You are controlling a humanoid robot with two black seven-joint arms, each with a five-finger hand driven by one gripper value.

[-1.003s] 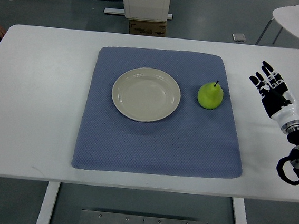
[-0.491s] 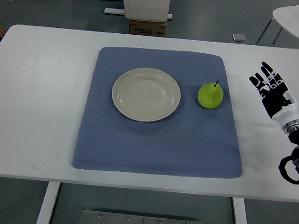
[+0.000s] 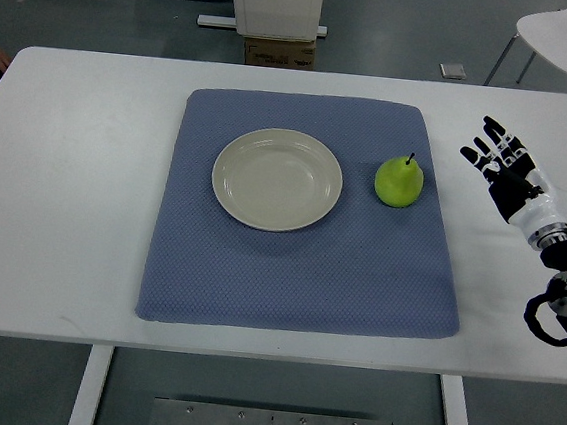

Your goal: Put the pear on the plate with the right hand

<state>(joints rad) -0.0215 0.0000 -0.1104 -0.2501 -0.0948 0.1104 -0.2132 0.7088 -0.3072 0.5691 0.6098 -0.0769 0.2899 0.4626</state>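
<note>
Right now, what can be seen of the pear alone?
The pear is bright yellow-green and smooth-skinned, with a short dark stem pointing away from the robot. It rests on the blue mat, just right of the cream plate and apart from it. Nothing else touches it; the right hand, fingers spread, is off to its right over the white table.

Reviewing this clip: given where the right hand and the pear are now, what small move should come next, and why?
Probably a short reach leftward toward the pear. The right hand is open over bare table, clear of the blue mat, and the pear sits untouched beside the empty plate.
</note>
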